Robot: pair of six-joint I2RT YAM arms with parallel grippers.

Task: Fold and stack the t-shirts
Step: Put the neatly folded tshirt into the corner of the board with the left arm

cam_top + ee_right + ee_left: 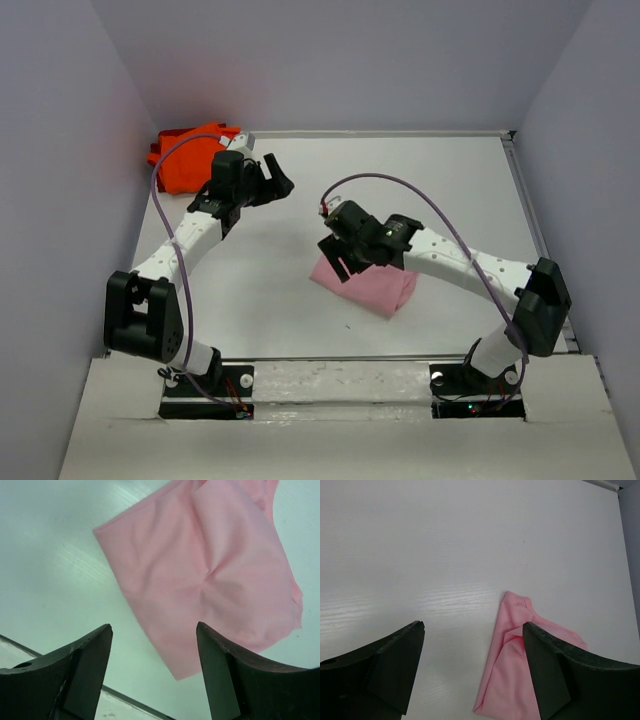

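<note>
Over on the right side of the desk (260,270), the pink shirt (380,290) lies folded into a compact, slightly rumpled bundle, a soft crease running through its middle in the right wrist view. The right gripper (153,627) is poised over the far left corner of that bundle with its fingers spread apart. There is nothing between them, only pale desk and pink cloth below, and the cloth is not pinched anywhere. Whether a fingertip brushes the fabric I cannot tell. Swing to the far left corner and there is the orange shirt (185,165), folded in a flat pile against the wall, well apart from the pink one and already stacked on a dark red one. The left gripper (472,627) sits just beside that orange pile, on its inner side, and it is pointed out over bare desk. Its fingers stand wide and it is holding nothing at all. From its own camera the view runs across open white surface to the pink shirt, with one edge of the cloth tucked out of sight behind the right-hand finger. Both arms reach out from their bases at the near edge, purple cables looping above them.
</note>
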